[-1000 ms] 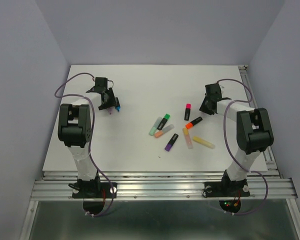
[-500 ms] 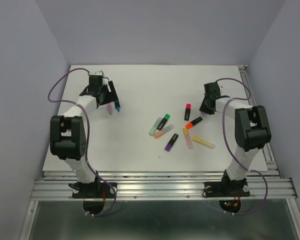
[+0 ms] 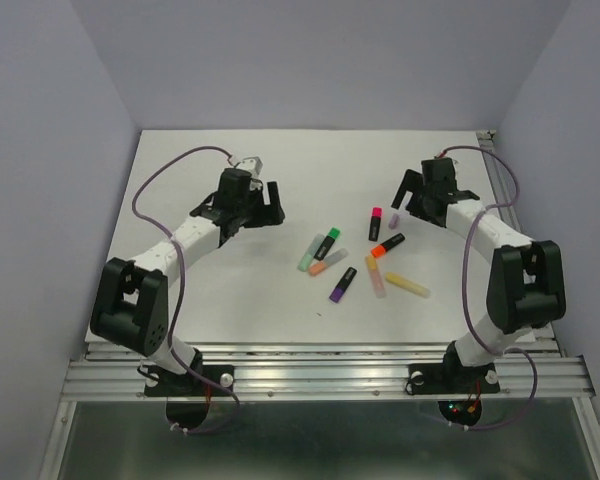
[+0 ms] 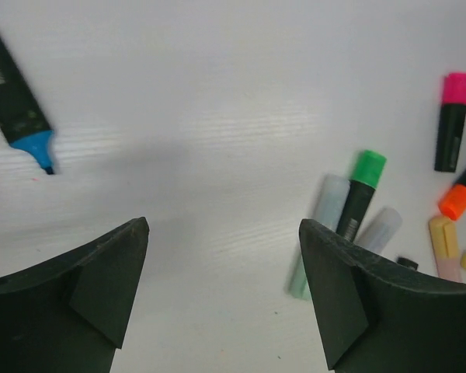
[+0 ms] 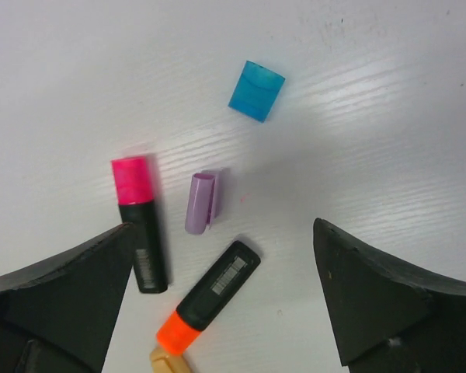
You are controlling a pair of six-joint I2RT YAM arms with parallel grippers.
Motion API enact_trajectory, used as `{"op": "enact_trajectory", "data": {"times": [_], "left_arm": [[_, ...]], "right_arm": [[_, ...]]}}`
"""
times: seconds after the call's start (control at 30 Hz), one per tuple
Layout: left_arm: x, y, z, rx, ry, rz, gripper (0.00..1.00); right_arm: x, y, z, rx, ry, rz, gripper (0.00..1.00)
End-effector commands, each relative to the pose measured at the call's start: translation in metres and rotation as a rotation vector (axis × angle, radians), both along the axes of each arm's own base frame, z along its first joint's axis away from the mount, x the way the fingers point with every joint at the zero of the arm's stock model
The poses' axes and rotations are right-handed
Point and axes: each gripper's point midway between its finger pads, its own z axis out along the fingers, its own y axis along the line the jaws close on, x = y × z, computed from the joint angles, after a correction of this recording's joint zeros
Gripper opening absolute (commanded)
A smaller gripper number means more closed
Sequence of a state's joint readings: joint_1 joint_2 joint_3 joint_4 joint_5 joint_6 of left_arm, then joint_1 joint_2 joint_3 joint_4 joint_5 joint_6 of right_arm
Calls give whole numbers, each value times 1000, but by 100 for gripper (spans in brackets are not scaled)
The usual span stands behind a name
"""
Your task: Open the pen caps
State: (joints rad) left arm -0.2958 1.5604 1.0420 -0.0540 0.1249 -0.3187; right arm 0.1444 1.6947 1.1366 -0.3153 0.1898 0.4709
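Highlighters are being shown strewn mid-table between two robot arms. Nearest the bases, a purple stubby cap is sitting on a black plastic barrel, with a peach pastel barrel and a yellow pastel barrel lying beside it. Farther in, an orange stubby cap, a green stubby cap and a pink stubby cap are seated on black barrels of their own.

Beyond them, the left gripper and the right gripper are each being held wide above the white table, with nothing between the jaws. Two caps are lying loose under the right gripper: a lilac clip-sided cap and, farther off, a blue squarish cap. A black highlighter with a bared blue tip is lying off to the left.

The caps are being judged light, stiff and slick, and pressed on by friction. Each would best be pinched across its flat sides while the barrel is being clamped by the other arm, then pulled straight along the pen.

The pastel barrels' lower ends are being covered by the left finger pads. The blue cap is not being made out from overhead, and the barrel print is too small to read.
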Motion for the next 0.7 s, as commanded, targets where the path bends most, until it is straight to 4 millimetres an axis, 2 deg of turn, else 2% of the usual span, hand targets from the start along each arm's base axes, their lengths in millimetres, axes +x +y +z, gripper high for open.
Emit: {"op": "enact_trajectory", "data": {"times": [0.0, 0.1, 0.13, 0.17, 0.23, 0.27, 0.3, 0.33, 0.37, 0.43, 0.47, 0.5, 0.53, 0.67], "left_arm": [[-46, -62, 38, -70, -86, -126, 90], [-73, -85, 51, -102, -120, -181, 92], [-88, -99, 53, -107, -123, -225, 94], [-95, -106, 53, -119, -114, -239, 95], [-114, -124, 47, -128, -91, -284, 94], [-119, -130, 44, -133, -78, -289, 95], [-124, -138, 41, -128, -71, -303, 95], [-129, -145, 38, -120, -65, -316, 95], [-139, -161, 33, -112, -51, -350, 95], [-141, -175, 24, -87, -35, -354, 95], [-150, -187, 21, -82, -29, -385, 95], [-150, -191, 9, -56, -10, -393, 95], [-149, -197, 10, -47, -10, -393, 95], [-150, -212, -9, 11, 30, -415, 94]], "right_arm": [[-19, 2, 34, 31, -76, 30, 100], [-46, -3, 39, 41, -88, 6, 100], [-54, -3, 40, 52, -95, -2, 100], [-71, -4, 41, 73, -110, -8, 100], [-90, -3, 42, 110, -136, -21, 100], [-107, -3, 28, 135, -114, -52, 100], [-114, -3, 48, 170, -196, -66, 100], [-120, -3, 52, 197, -220, -84, 100], [-128, 1, 55, 237, -245, -83, 100], [-142, 10, 72, 336, -351, -69, 100], [-144, 14, 81, 368, -394, -57, 100], [-148, 16, 82, 397, -409, -60, 100], [-153, 17, 100, 426, -478, -48, 100], [-164, 3, 112, 469, -540, -163, 100]]}}
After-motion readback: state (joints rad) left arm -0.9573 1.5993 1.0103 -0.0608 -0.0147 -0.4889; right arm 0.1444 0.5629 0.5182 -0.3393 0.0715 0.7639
